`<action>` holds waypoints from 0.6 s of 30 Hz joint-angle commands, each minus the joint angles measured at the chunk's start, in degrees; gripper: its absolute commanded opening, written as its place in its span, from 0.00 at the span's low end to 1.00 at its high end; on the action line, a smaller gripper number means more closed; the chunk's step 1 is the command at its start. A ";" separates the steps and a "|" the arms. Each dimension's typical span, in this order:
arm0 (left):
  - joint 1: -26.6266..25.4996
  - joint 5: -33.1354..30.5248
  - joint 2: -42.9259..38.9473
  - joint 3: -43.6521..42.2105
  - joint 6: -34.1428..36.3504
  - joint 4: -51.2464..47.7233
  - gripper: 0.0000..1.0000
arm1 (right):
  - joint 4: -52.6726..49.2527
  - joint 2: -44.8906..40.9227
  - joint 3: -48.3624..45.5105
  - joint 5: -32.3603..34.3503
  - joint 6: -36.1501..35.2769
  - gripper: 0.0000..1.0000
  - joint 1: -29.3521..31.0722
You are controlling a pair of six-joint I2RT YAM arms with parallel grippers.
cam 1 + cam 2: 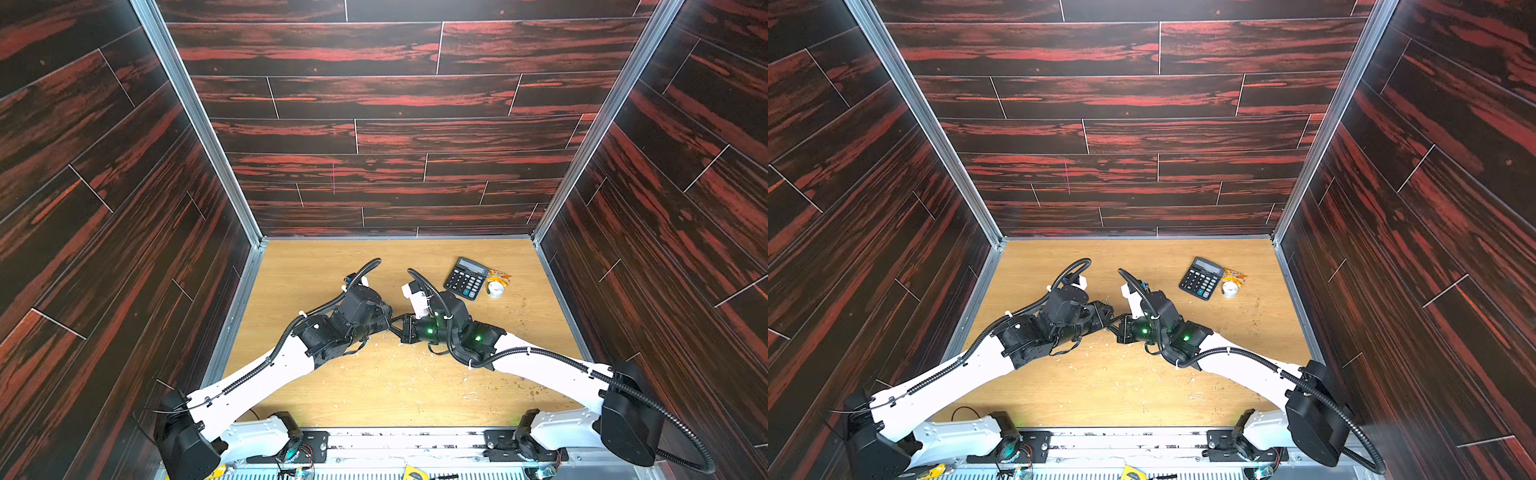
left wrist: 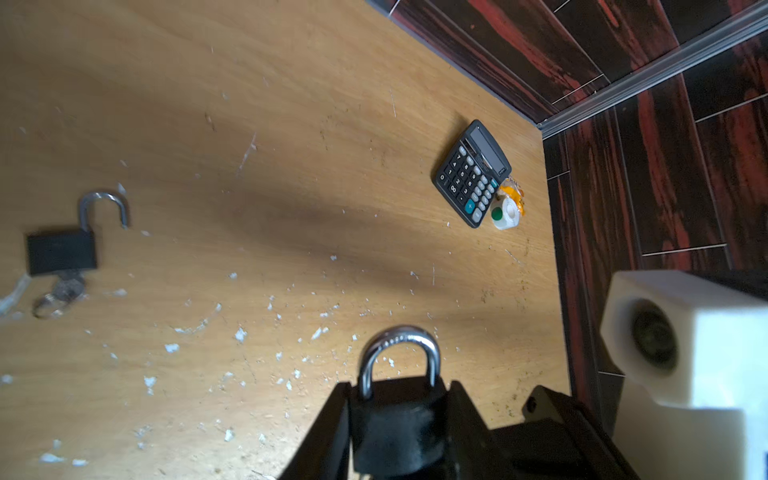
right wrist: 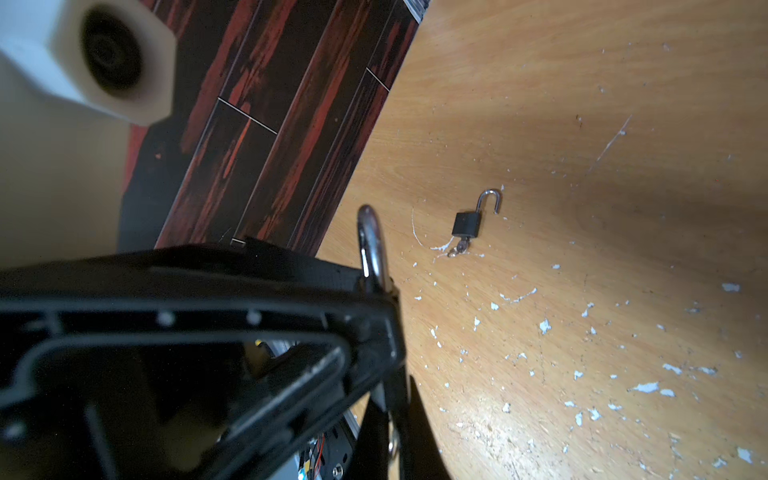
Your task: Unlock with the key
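Left wrist: left end effector [image 2: 401,392] clamps padlock [image 2: 398,432].

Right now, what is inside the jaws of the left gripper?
A black padlock sits in the left gripper, its silver shackle closed and sticking out. The padlock's lower end is hidden between the fingers, so whether a key is there cannot be seen.

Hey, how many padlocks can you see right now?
2. A closed padlock sits between the left pincer's fingers; an open padlock, key inserted, lies on the table. More may hide under the arms.
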 commanded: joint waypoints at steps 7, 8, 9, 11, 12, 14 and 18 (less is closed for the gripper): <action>0.92 -7.89 1.83 3.94 1.83 -1.90 0.58 | -7.88 1.30 3.40 3.45 -3.17 0.00 -0.02; 0.92 -7.24 2.35 4.20 1.80 -1.38 0.59 | -7.91 1.50 3.70 3.07 -3.26 0.00 0.02; 0.91 -6.52 2.80 4.26 1.88 -1.06 0.61 | -8.09 1.61 4.00 3.08 -3.29 0.00 0.15; 0.79 -5.75 4.02 4.38 1.61 -1.35 0.65 | -8.31 1.63 4.43 3.32 -3.52 0.00 0.15; 0.82 -5.51 4.38 4.34 1.34 -1.62 0.66 | -8.33 1.64 4.54 3.29 -3.69 0.00 0.15; 0.75 -3.67 4.96 3.89 0.33 -1.34 0.67 | -9.05 1.97 5.20 3.36 -3.95 0.00 0.15; 0.04 -3.00 6.55 3.38 -1.11 -1.55 0.69 | -8.94 1.99 5.82 2.99 -3.88 0.00 0.15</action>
